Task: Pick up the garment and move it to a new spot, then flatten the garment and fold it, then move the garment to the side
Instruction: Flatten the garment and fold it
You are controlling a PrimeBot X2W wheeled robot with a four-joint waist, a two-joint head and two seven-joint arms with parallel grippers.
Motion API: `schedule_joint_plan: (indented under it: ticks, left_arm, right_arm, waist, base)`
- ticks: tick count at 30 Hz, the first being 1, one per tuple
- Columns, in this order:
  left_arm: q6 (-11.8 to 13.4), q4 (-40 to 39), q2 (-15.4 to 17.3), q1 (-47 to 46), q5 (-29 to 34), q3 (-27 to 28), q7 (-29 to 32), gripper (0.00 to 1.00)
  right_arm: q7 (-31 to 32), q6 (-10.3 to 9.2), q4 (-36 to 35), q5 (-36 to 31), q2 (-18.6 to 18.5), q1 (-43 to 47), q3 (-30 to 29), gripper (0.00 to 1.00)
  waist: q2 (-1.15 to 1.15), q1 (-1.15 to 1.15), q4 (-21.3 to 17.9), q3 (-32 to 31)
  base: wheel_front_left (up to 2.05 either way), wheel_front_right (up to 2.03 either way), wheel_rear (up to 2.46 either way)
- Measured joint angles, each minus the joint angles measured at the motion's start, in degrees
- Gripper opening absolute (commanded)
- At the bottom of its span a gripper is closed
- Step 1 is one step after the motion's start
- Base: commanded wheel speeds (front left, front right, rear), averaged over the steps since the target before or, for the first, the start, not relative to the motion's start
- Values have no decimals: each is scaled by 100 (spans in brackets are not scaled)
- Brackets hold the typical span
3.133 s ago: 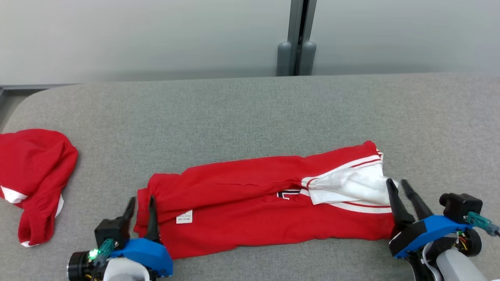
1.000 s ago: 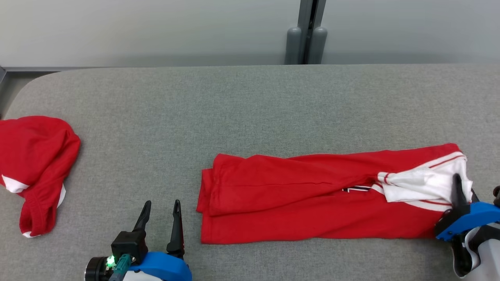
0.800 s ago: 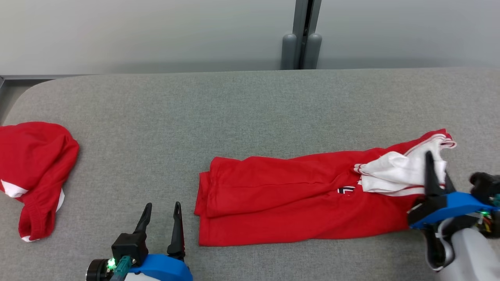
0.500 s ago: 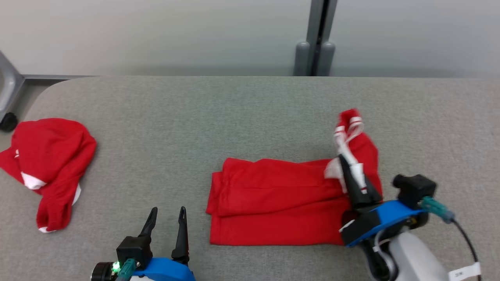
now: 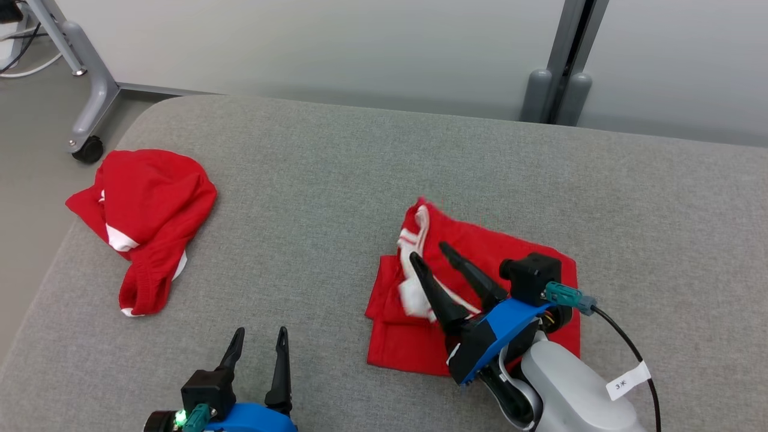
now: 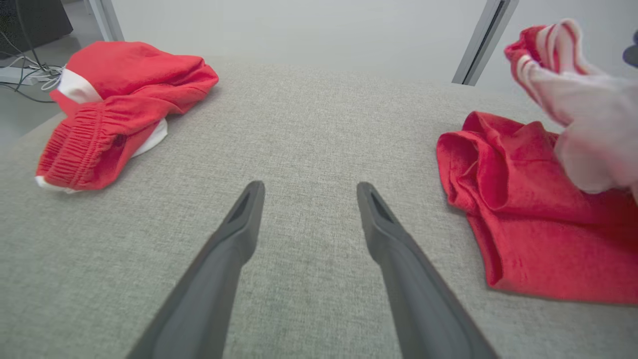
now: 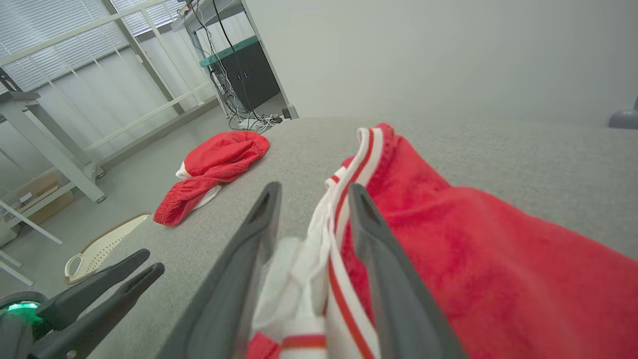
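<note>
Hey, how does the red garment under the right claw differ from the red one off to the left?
The folded garment lies as a fairly flat block; the left garment is a crumpled heap. The folded garment's white striped end sits between the parted fingers of the right claw; nothing touches the left garment. Both are red with white trim, on the grey surface.

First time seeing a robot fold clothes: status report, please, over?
Left gripper open over cushion. Right gripper open, astride white striped hem. Red shirt folded over, hem not flat. Red shorts lie clear, far left.
</note>
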Motion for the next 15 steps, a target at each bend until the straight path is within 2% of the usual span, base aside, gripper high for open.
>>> schedule_joint_plan:
  ticks: [4,7,15]
  left_arm:
    - [7,-5,0,4,42,86,0,100]
    - [1,-32,0,4,87,130,0,100]
    - [-38,-182,-2,3,223,179,0,100]
  right_arm:
    - [0,1,-63,18,35,-20,-51,100]
    - [-1,1,-115,-159,38,51,-315,100]
    - [0,1,-249,-1199,-43,777,-1841,100]
  waist:
    - [0,0,-55,-13]
    - [0,0,-144,-76]
    - [0,0,-512,-238]
  base:
    - [0,0,0]
    - [0,0,0]
    - [0,0,0]
